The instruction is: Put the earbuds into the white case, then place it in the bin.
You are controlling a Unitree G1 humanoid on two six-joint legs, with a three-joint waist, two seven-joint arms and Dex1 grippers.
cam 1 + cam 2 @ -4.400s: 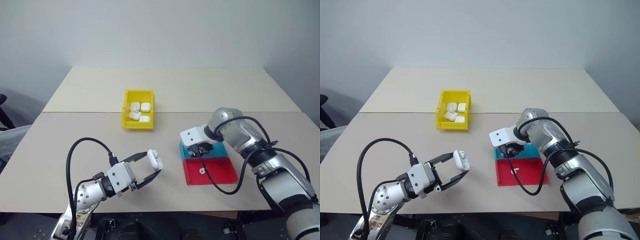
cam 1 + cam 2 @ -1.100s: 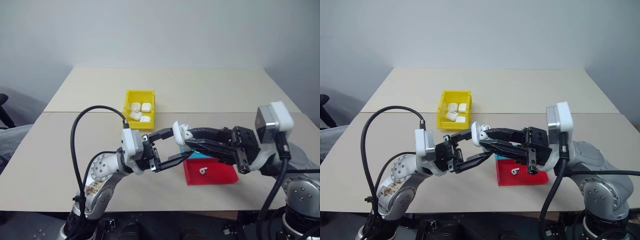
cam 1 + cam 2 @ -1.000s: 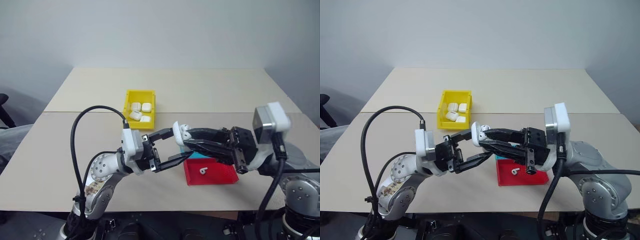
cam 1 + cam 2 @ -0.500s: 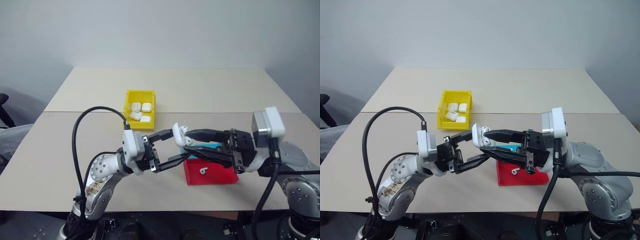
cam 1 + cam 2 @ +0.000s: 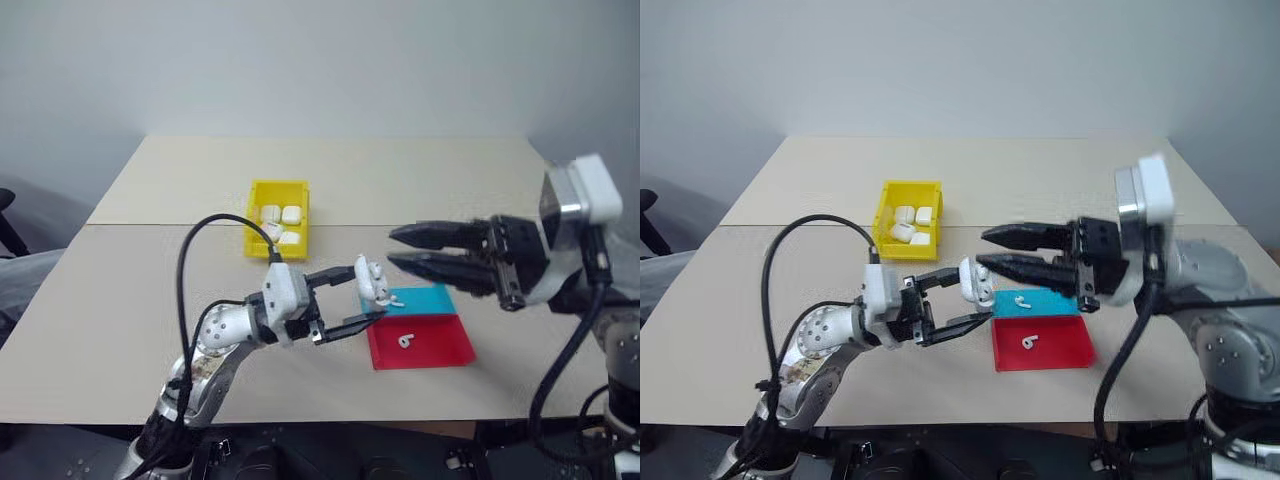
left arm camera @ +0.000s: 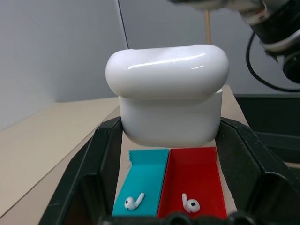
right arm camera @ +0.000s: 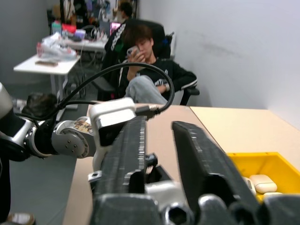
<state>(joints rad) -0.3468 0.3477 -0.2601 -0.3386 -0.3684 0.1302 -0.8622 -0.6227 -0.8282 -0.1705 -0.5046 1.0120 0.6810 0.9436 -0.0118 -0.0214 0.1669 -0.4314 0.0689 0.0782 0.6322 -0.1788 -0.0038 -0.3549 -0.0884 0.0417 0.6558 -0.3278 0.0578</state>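
The white case point(image 5: 371, 280) hangs above the table's near middle, just left of the tray, with my left gripper point(image 5: 366, 297) shut on its lower body. In the left wrist view the white case point(image 6: 168, 93) has its lid on top. One of the earbuds point(image 5: 389, 299) lies in the tray's blue half and the other point(image 5: 405, 341) in the red half. My right gripper point(image 5: 392, 248) hovers to the right of the case and higher, apart from it, pointing left, jaws open with nothing between them. The yellow bin point(image 5: 277, 252) stands further back on the left.
Several other white cases point(image 5: 280, 224) lie inside the bin. The blue-and-red tray point(image 5: 440, 345) sits under my right gripper. Beyond the table's left side, the right wrist view shows a seated person point(image 7: 140, 61) and a cluttered desk point(image 7: 47, 58).
My right gripper has drawn back to the right and upward, away from the case, its jaws narrower than half a second ago. The left gripper has carried the case slightly right and down.
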